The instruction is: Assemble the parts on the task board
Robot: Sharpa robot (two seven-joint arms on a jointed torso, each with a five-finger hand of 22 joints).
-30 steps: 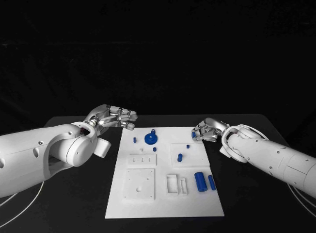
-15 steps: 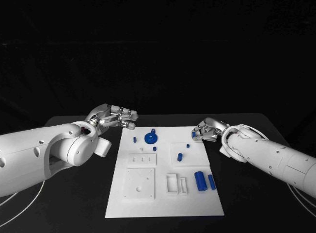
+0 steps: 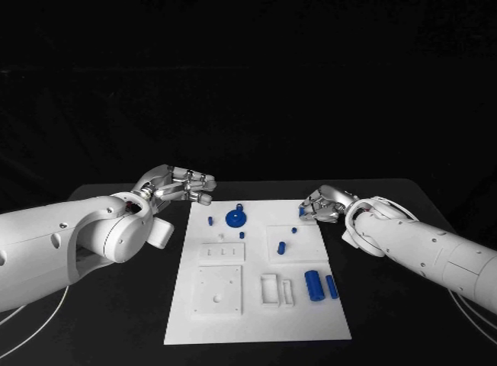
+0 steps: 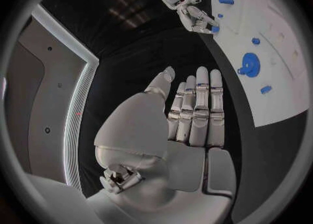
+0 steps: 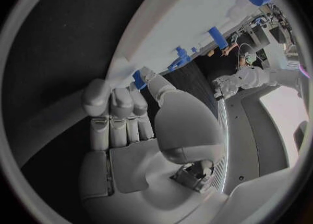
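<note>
The white task board (image 3: 260, 313) lies in the middle of the table. On it sit a blue round disc with a knob (image 3: 238, 219), two blue cylinders (image 3: 313, 284) near its right side, and several small blue pegs (image 3: 283, 246). My right hand (image 3: 323, 204) hovers at the board's far right edge and pinches a small blue part (image 5: 139, 78) between thumb and fingers; the left wrist view shows the same blue part (image 4: 214, 28) at its fingertips. My left hand (image 3: 181, 185) hangs over the table just off the board's far left corner, fingers straight (image 4: 195, 109), holding nothing.
White raised blocks with holes and slots (image 3: 220, 288) occupy the board's near left half. Black table (image 3: 106, 320) surrounds the board on all sides. The disc (image 4: 250, 63) and a peg (image 4: 265, 89) lie close to my left hand's fingertips.
My right hand has stayed in place with the small blue part. The left hand and the parts on the board have not moved.
</note>
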